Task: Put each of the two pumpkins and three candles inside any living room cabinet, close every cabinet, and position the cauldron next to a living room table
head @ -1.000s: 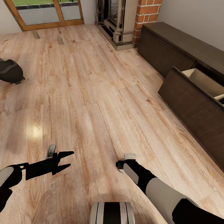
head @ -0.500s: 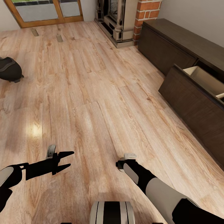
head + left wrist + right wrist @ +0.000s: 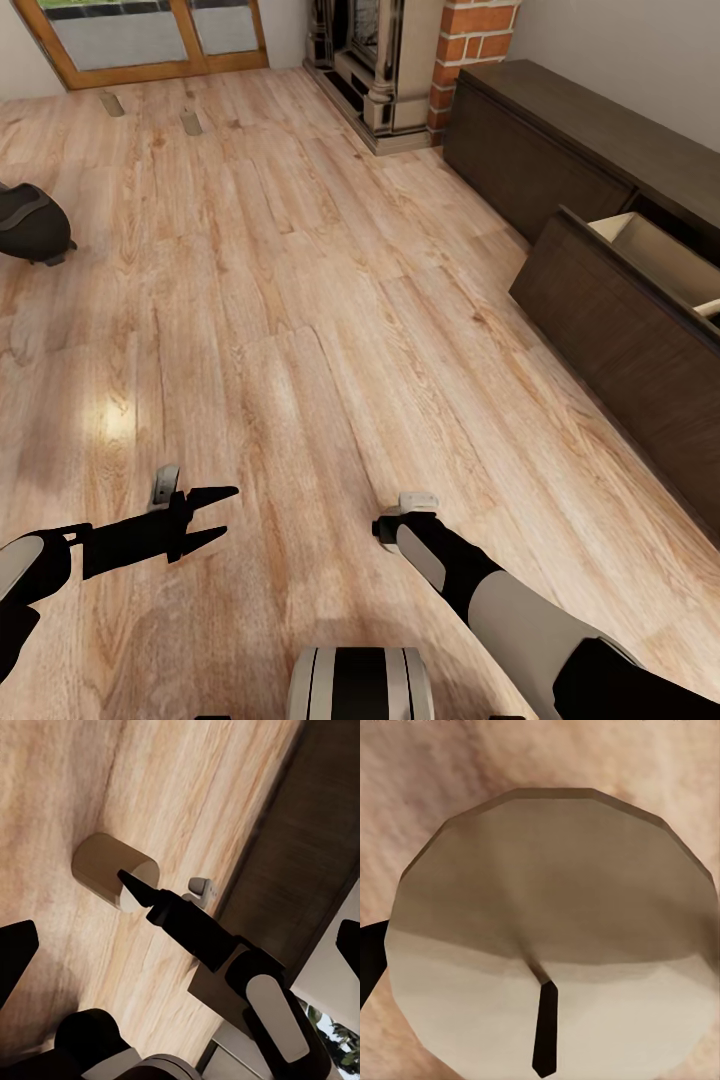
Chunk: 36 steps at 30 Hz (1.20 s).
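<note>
A beige candle fills the right wrist view, seen end-on with its dark wick. In the left wrist view the same candle sits at the tip of my right gripper, which is shut on it, low over the wood floor. My left gripper hangs open and empty to the left, its fingers spread wide. The black cauldron stands on the floor at the far left edge. The dark-brown cabinet runs along the right wall, with one drawer pulled open and pale inside. The pumpkins are out of view.
The open drawer's dark front juts into the floor on the right. A fireplace and brick column stand at the back, beside a wood-framed glass door. Two candles lie near the door.
The whole view shifted slightly between one second and half a second ago, so the camera moved. Both arms keep the same pose, and nothing differs since.
</note>
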Motion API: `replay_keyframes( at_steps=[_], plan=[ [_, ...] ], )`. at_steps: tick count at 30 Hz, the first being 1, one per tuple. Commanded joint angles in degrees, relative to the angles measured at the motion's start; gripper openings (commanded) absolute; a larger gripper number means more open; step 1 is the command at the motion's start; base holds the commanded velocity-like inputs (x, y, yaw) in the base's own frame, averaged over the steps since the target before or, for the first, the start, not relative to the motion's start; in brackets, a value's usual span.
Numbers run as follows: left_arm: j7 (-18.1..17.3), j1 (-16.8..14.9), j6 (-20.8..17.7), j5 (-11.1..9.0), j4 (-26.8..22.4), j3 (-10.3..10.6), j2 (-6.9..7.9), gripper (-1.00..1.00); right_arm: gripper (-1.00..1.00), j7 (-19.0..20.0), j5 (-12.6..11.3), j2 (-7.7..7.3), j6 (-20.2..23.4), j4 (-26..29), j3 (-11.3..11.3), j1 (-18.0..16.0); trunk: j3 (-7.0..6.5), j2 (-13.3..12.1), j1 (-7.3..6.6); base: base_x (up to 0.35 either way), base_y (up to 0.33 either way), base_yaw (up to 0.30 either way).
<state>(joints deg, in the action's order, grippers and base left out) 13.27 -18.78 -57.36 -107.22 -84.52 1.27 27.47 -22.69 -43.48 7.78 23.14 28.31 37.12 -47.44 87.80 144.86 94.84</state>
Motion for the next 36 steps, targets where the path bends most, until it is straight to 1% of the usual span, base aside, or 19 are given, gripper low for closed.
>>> replay_keyframes(
  at_steps=[1,18,31,36],
  plan=[
    [0.5,0.0,0.0,-0.6,0.0,0.0,0.04,1.00,-1.00,-0.5,-0.6,-0.05,0.1,0.1,0.4,-0.1,0.04,0.0,-0.01,0.000,0.000,0.000],
    [0.6,0.0,0.0,-0.6,0.0,0.0,0.04,1.00,-1.00,-0.5,-0.5,-0.02,0.1,0.1,0.4,0.0,0.04,0.0,-0.01,0.000,0.000,0.000],
    [0.9,0.0,0.2,-0.2,0.0,0.0,0.04,1.00,-1.00,-0.5,-0.5,-0.12,0.1,0.2,0.4,-0.1,-2.84,-0.2,-0.35,0.000,0.000,0.000],
    [1.0,0.0,0.2,-0.1,1.3,-0.1,0.04,1.00,-1.00,-0.5,-0.6,-0.26,0.1,0.6,0.3,-0.1,-3.95,-0.2,-0.47,0.000,0.000,0.000]
  ],
)
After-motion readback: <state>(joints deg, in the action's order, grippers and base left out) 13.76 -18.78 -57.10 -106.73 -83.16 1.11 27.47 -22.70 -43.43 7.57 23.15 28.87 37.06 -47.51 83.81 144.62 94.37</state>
